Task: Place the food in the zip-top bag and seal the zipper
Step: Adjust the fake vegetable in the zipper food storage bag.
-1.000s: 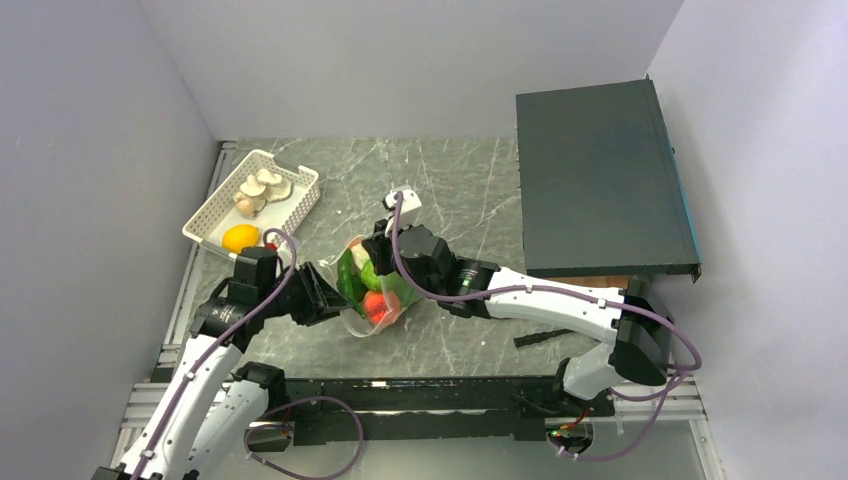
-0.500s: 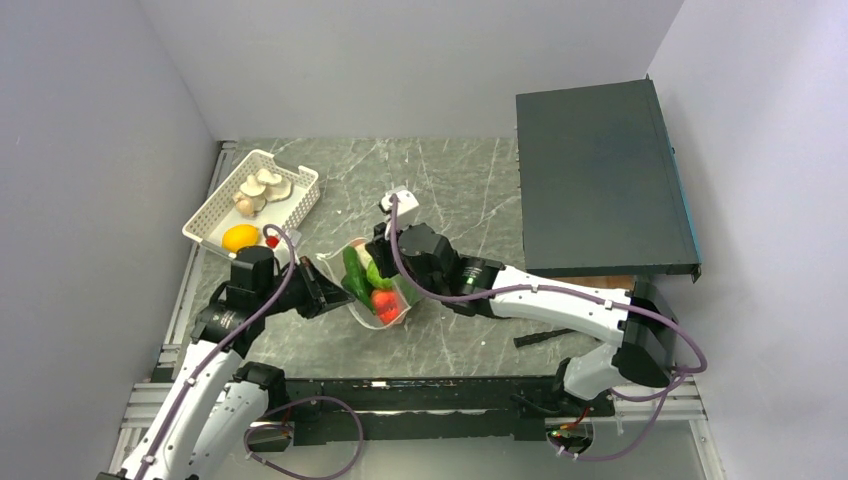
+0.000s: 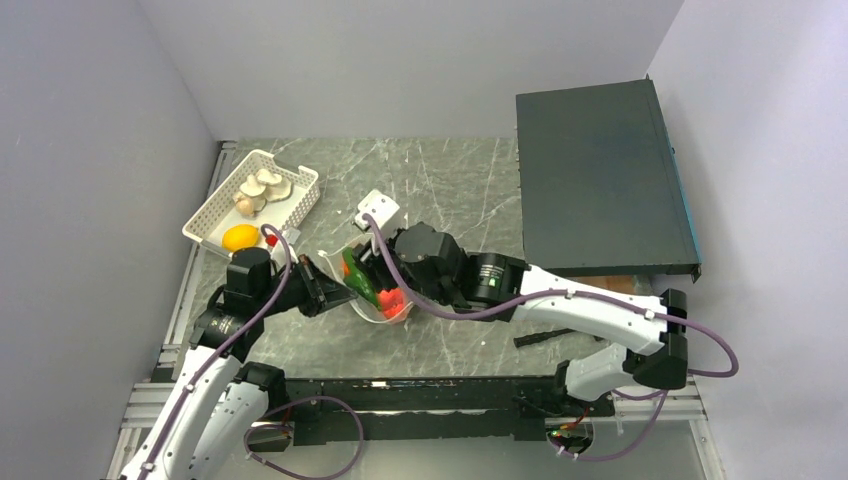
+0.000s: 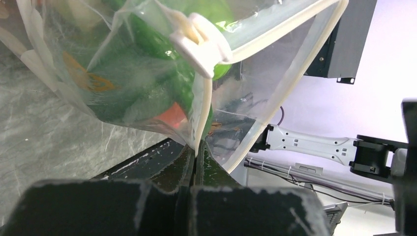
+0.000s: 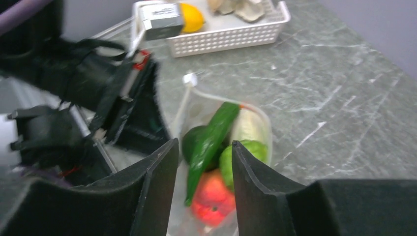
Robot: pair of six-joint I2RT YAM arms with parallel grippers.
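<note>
Right claw (image 5: 204,147) newly parted above food (image 5: 212,140) | left claw (image 4: 195,160) pinching zip-top bag (image 4: 147,98)

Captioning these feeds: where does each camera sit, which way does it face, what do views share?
Top external: above and behind the arms, looking down on the table; left arm and right arm show.
Left wrist: on that wrist, looking along the left gripper, jaws shut on the zip-top bag; right arm beyond.
Right wrist: on that wrist, looking down past the right gripper, jaws open, into the bag; left arm at left.
Shared: all see the bag; top and right wrist, the white basket.
</note>
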